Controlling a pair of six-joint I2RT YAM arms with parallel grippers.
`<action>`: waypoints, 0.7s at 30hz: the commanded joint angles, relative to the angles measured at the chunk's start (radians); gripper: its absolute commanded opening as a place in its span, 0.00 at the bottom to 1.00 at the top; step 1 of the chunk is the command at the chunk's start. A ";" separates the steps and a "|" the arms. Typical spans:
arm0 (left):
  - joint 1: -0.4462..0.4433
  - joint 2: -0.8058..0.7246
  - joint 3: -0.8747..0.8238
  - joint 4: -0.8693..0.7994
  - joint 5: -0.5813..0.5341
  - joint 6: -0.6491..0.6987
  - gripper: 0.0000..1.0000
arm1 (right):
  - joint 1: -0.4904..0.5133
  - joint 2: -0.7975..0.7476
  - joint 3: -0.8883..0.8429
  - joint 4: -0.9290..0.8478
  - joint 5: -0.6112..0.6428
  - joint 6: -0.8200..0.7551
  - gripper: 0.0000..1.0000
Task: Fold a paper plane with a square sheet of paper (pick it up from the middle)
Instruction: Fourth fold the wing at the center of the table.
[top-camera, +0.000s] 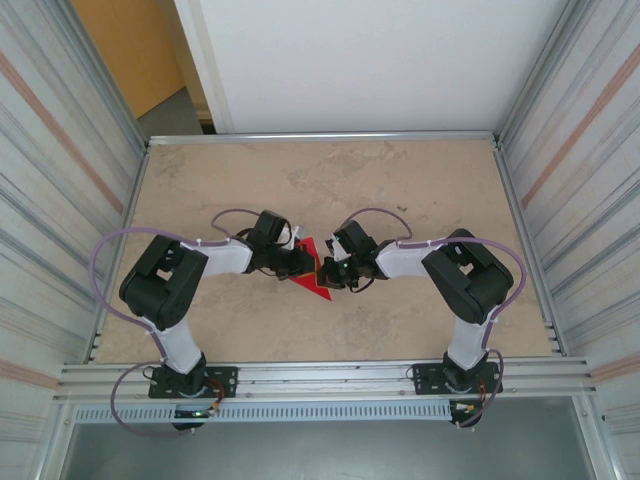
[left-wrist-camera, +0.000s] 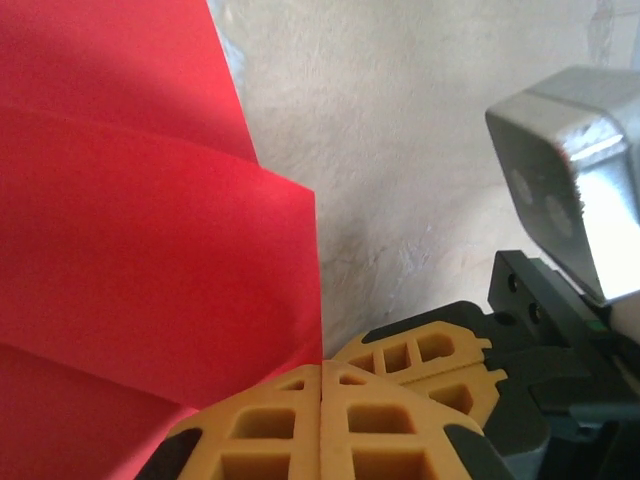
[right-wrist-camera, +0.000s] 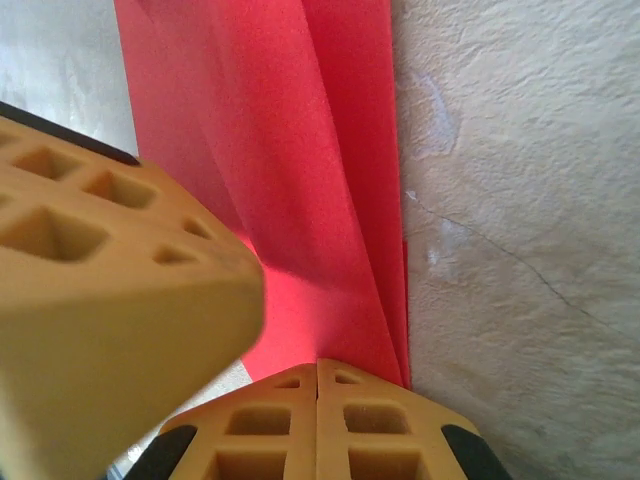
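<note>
1. Your thin bright red sheet of paper (top-camera: 312, 272), already creased into overlapping flaps with a pointed outline, sits at the centre of the overhead frame, between the two claws.
2. Your left claw (left-wrist-camera: 322, 385) is closed on the paper. Its yellow ribbed fingers meet at the bottom centre of the left wrist frame, and the paper's edge runs into their seam. The red flaps spread across the left half.
3. Your right claw (right-wrist-camera: 318, 375) is also clamped on the paper. At the bottom centre of its wrist frame the folds converge into the shut fingers.
4. The two claws are just beside each other.
5. The mottled beige worktop (top-camera: 400, 180) lies beneath, with corrugated metal walls (top-camera: 60, 150) at the left and right edges.
</note>
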 joint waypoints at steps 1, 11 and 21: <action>-0.003 0.032 0.002 -0.004 -0.019 0.009 0.05 | 0.000 0.072 -0.046 -0.124 0.054 0.021 0.01; 0.014 0.095 0.047 -0.133 -0.174 0.041 0.03 | 0.003 0.088 -0.054 -0.174 0.079 0.020 0.01; 0.136 0.116 0.091 -0.150 -0.132 0.117 0.04 | 0.002 0.104 -0.099 -0.220 0.103 0.030 0.01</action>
